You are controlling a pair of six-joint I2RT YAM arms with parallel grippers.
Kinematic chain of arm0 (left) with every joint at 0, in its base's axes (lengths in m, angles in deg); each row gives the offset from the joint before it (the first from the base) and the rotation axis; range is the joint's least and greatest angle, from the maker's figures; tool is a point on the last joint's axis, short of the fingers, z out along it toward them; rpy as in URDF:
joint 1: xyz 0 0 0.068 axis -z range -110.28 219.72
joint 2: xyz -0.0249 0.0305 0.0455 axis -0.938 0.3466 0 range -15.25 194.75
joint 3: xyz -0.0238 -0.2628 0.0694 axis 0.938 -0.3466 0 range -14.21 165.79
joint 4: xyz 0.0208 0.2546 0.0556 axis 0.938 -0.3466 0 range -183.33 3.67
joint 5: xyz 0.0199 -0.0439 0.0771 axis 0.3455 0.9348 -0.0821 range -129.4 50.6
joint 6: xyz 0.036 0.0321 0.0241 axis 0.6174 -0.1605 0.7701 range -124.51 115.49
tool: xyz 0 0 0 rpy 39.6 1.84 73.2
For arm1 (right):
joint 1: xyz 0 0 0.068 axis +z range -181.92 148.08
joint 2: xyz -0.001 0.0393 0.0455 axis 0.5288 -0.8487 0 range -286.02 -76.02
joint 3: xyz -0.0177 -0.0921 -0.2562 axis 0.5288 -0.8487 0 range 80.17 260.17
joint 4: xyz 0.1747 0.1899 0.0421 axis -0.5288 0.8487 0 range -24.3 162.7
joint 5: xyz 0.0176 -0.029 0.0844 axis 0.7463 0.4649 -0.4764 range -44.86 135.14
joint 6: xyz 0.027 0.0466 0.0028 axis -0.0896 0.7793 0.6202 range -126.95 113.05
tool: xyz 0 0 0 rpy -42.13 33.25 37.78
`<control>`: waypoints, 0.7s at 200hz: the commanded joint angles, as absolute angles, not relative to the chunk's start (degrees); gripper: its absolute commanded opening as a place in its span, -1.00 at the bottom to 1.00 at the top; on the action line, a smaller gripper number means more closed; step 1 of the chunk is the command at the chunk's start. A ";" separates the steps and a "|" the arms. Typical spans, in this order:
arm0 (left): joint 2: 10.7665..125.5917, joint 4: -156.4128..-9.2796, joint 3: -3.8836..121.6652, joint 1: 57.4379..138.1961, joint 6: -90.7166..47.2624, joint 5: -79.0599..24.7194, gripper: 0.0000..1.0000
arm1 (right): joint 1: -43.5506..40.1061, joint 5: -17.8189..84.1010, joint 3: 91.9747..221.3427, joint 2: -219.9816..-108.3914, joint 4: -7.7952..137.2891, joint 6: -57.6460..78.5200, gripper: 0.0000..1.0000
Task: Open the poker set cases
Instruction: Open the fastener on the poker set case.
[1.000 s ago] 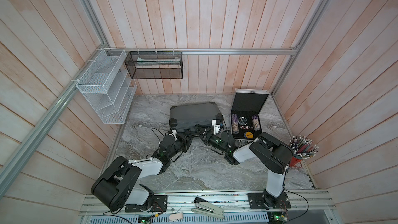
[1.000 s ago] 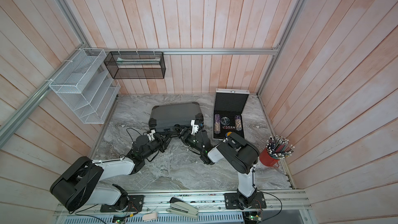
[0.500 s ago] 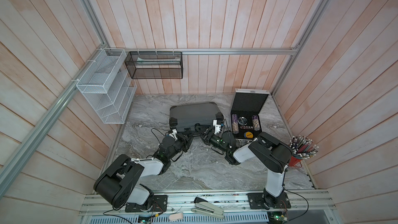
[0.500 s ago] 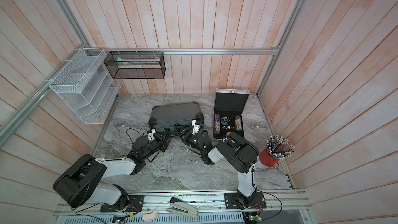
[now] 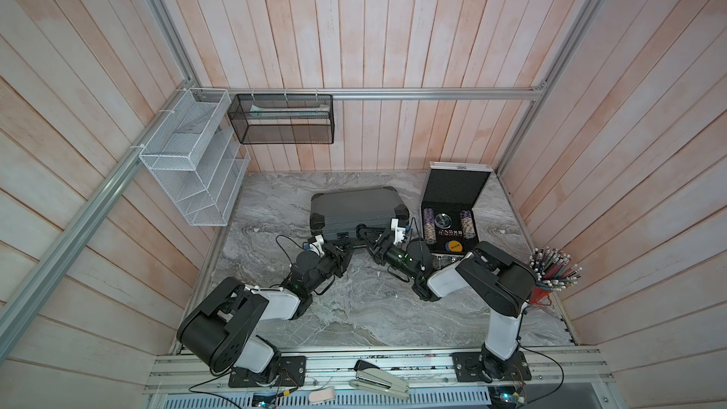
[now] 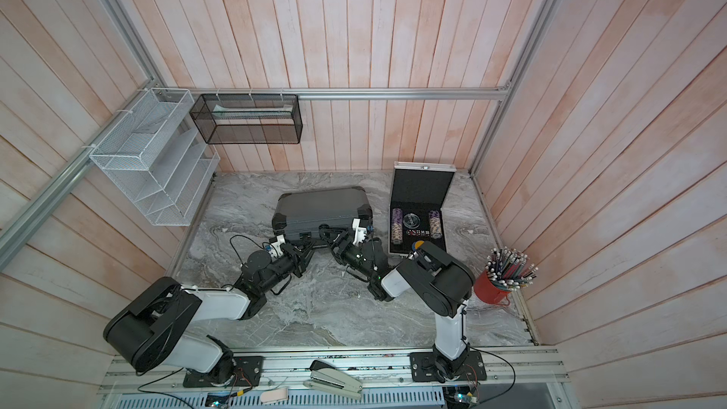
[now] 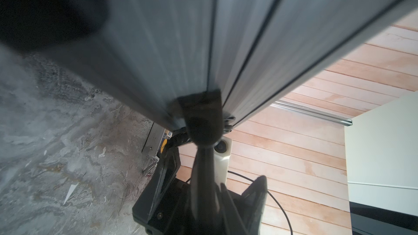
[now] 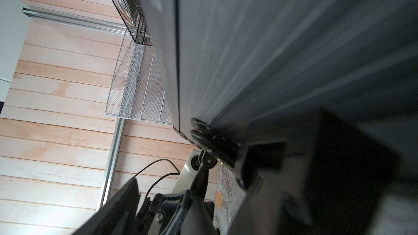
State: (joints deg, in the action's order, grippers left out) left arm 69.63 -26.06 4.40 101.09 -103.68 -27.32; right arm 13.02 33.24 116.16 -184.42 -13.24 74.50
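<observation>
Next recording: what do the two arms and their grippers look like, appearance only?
The left arm and right arm pair glossy white link shells with bulky black joint housings. Each wrist carries a white camera mount and a small green light; thin black cables loop alongside. The left gripper and right gripper have black, wedge-shaped fingers.

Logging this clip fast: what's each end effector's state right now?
Left end effector: closed, tips at the front of the dark grey case.
Right end effector: open, jaws apart at that same front.
</observation>
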 commanded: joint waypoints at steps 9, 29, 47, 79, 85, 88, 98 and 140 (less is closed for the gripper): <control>70.08 -18.78 4.58 101.72 -105.06 -23.84 -0.94 | 13.08 31.43 117.52 -181.82 -27.54 78.65 0.66; 70.34 -18.57 4.77 101.71 -105.14 -23.68 -0.94 | 13.08 31.25 117.70 -182.11 -28.67 79.31 0.65; 70.26 -18.61 4.68 101.71 -105.24 -23.75 -0.94 | 13.08 31.26 117.76 -181.71 -28.74 79.38 0.64; 70.87 -18.83 4.59 101.78 -105.32 -23.72 -0.95 | 13.22 31.20 117.79 -180.84 -29.22 79.66 0.64; 71.10 -18.66 4.52 101.68 -105.45 -23.71 -0.95 | 13.25 31.29 117.79 -180.66 -29.30 79.72 0.64; 71.17 -18.58 4.51 101.74 -105.49 -23.69 -0.95 | 13.23 31.30 117.84 -180.62 -29.34 79.76 0.64; 71.48 -18.33 4.48 101.75 -105.60 -23.67 -0.94 | 13.23 31.43 117.70 -180.24 -29.45 79.90 0.63; 72.70 -17.68 4.34 101.79 -105.85 -23.75 -0.95 | 13.17 32.20 117.39 -178.88 -29.91 80.55 0.63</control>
